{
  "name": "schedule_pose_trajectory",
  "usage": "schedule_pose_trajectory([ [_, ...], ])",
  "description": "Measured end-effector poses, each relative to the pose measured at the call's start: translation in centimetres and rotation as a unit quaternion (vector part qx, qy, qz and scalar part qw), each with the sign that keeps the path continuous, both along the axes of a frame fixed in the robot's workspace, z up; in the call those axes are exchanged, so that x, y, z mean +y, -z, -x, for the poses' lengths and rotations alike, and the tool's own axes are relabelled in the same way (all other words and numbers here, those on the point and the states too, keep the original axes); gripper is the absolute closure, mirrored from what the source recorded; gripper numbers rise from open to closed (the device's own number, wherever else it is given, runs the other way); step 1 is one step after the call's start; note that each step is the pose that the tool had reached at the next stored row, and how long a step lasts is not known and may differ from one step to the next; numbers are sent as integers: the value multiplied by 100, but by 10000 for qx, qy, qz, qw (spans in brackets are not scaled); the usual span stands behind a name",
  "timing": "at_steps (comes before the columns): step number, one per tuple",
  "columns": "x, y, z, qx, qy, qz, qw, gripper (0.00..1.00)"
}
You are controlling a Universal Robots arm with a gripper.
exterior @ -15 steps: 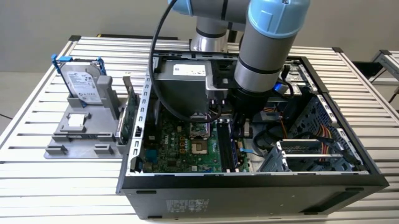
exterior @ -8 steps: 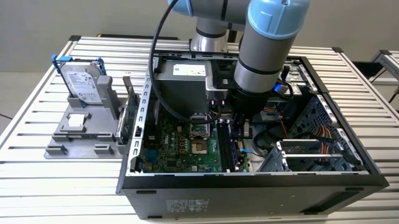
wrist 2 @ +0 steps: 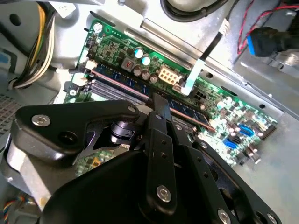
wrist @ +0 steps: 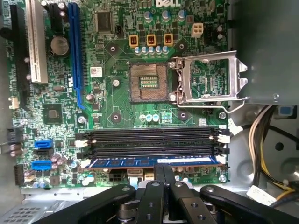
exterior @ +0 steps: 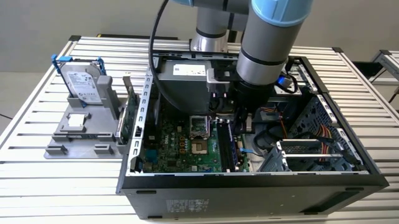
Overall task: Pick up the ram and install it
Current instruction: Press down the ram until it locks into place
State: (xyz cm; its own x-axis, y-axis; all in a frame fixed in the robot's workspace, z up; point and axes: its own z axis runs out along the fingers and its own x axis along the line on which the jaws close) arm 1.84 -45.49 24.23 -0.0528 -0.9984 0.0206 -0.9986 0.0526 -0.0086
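The ram [wrist: 126, 162] is a long dark blue stick standing in the outermost memory slot of the motherboard [wrist: 107, 60]; in the exterior view the ram [exterior: 225, 145] sits inside the open computer case [exterior: 249, 186]. My gripper [wrist: 164, 170] is shut, its two black fingers pressed together, with the tips at the stick's upper edge near its middle. The second wrist view shows the gripper [wrist 2: 156, 100] meeting the ram [wrist 2: 187, 113] at the same spot. In the exterior view the gripper [exterior: 242, 125] reaches down into the case.
Black empty memory slots [wrist: 149, 135] lie beside the ram, then the bare processor socket [wrist: 148, 82] with its bracket [wrist: 208, 79] flipped open. Cable bundles [wrist: 261, 140] hang close by. Outside the case, a hard drive [exterior: 81, 84] and green card [exterior: 128, 121] stand on a grey holder [exterior: 74, 140].
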Motion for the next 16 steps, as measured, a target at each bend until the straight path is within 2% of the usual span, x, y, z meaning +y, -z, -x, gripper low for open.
schedule_pose_trajectory([
  [16,0,-224,0,0,0,0,10000,100],
])
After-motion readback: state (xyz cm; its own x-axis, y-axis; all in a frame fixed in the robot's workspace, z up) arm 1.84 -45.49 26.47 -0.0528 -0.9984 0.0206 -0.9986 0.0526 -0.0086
